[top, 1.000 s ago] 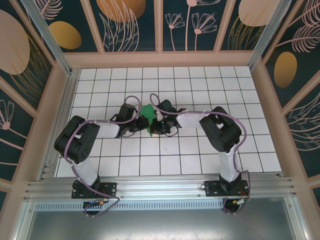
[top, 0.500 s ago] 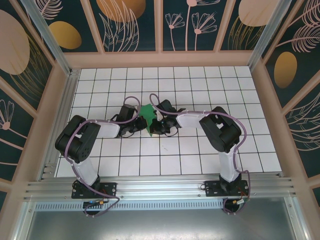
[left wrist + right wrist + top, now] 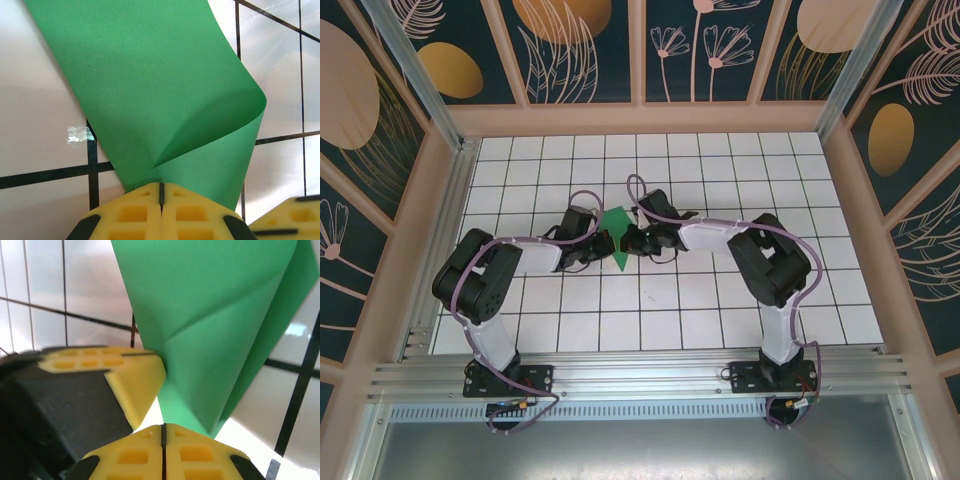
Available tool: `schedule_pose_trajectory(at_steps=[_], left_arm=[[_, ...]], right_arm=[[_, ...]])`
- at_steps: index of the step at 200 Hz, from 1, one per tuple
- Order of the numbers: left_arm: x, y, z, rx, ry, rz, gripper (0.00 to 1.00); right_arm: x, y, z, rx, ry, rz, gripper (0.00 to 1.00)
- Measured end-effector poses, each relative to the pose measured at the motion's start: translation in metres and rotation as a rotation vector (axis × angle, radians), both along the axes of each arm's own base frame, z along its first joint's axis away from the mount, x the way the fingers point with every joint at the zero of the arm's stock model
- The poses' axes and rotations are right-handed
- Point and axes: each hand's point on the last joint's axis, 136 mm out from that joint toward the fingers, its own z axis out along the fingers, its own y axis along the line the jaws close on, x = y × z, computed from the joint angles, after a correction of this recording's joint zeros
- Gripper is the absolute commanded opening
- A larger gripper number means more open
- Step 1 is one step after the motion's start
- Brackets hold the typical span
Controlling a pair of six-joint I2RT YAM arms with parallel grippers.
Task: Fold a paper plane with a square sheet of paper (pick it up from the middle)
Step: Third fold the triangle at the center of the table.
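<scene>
The square sheet of paper is bright green, bent over on itself and creased, and is held up above the middle of the white grid table between both grippers. My left gripper is shut on its lower part; in the left wrist view the paper rises from the closed yellow jaws of the left gripper. My right gripper is almost shut just right of it. In the right wrist view the paper ends behind the right gripper, outside its seam, and the left gripper's fingers touch the paper's edge. A paper plane is out of view.
The white tiled table has black grid lines and is boxed in by patterned walls. An aluminium rail runs along the near edge. A scrap of clear tape sticks to a tile under the paper.
The right gripper moved up and toward the far side. The paper stayed almost as it was, its tip still pointing toward the near edge. The left jaws closed the last bit.
</scene>
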Motion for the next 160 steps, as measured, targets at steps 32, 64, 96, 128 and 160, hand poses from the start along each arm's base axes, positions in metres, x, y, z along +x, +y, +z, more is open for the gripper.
schedule_pose_trajectory(at_steps=[32, 64, 96, 128, 160], left_arm=[[0.001, 0.000, 0.000, 0.002, -0.001, 0.001, 0.01], [0.002, 0.000, 0.000, 0.004, -0.004, 0.001, 0.00], [0.004, -0.001, 0.000, 0.008, -0.005, 0.000, 0.00], [0.004, -0.001, -0.001, 0.019, -0.007, -0.007, 0.00], [0.005, -0.001, 0.000, 0.029, -0.010, -0.015, 0.00]], right_arm=[[0.007, 0.002, 0.001, 0.005, -0.007, -0.011, 0.06], [0.009, 0.003, -0.013, -0.015, 0.016, -0.017, 0.05], [0.009, 0.000, -0.028, -0.030, 0.053, -0.033, 0.04], [0.011, -0.001, -0.027, -0.026, 0.056, -0.037, 0.04], [0.016, -0.002, -0.024, -0.027, 0.052, -0.048, 0.04]])
